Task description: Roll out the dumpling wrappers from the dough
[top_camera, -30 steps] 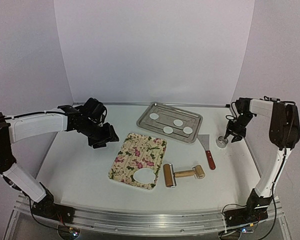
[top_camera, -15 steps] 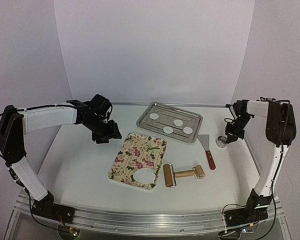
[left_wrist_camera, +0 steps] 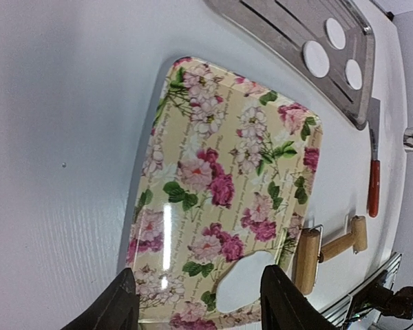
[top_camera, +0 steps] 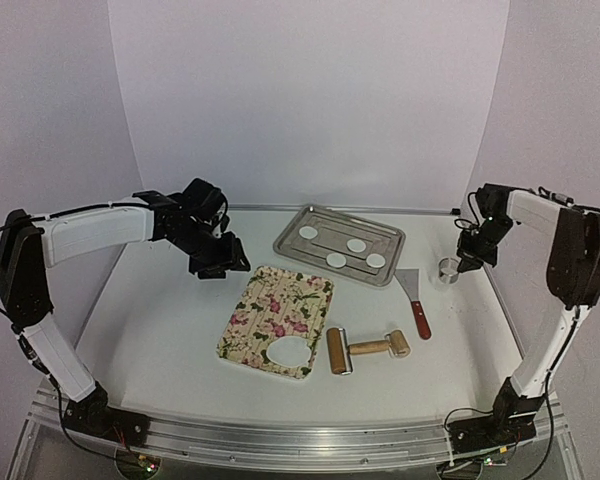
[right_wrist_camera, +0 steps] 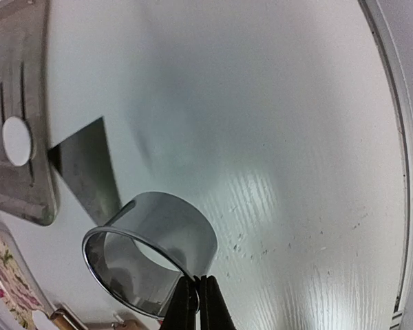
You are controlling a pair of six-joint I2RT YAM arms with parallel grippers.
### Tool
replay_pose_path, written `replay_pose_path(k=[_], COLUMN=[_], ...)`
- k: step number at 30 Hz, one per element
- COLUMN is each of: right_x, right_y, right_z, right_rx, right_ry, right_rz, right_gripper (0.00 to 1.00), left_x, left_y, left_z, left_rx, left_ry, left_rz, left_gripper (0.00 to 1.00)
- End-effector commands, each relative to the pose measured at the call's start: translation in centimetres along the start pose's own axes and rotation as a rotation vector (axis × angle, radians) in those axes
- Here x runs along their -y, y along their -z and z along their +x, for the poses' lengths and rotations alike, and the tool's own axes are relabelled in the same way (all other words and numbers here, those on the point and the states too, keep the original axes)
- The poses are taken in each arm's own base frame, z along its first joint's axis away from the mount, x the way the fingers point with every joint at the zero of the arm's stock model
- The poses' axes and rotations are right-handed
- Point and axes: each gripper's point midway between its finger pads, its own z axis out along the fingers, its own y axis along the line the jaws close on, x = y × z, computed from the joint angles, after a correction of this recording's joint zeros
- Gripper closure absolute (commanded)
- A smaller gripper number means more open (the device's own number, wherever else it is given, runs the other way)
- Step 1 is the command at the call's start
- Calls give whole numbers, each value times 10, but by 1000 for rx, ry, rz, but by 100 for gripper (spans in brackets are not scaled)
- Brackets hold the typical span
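Note:
Several dumpling wrappers (top_camera: 336, 259) lie on the metal tray (top_camera: 390, 240) at the back; the left wrist view shows three (left_wrist_camera: 316, 58). A larger irregular dough sheet (top_camera: 288, 352) lies on the near corner of the floral board (top_camera: 280, 305). My right gripper (top_camera: 467, 262) is shut on the rim of the metal ring cutter (top_camera: 448, 268) and holds it just above the table at the far right; in the right wrist view the cutter (right_wrist_camera: 151, 240) hangs tilted from my gripper (right_wrist_camera: 196, 302). My left gripper (top_camera: 220, 262) is open and empty, left of the board's far corner, and faces the board (left_wrist_camera: 220, 192).
A wooden rolling pin (top_camera: 368, 348) lies right of the board's near end. A red-handled scraper (top_camera: 415, 300) lies between the tray and the rolling pin, its blade (right_wrist_camera: 86, 165) near the cutter. The table's right edge runs close beside my right gripper.
My right gripper has closed on the ring cutter and lifted it a little off the table, moving back. My left gripper has moved right, toward the board's far corner.

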Motion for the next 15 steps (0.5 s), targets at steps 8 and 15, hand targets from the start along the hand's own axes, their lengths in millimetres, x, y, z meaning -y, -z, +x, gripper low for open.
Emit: replay_pose_path(k=[8, 15], right_x=[-86, -172], right_y=[62, 53], right_z=[115, 197], right_rx=[-20, -53], right_ry=[208, 370], right_rz=[-73, -97], right_gripper=[100, 100], left_x=[97, 79], left_y=[39, 52], left_z=[44, 71], left_rx=[-106, -128], left_ry=[-129, -137], left_rz=[260, 290], left_gripper=[24, 24])
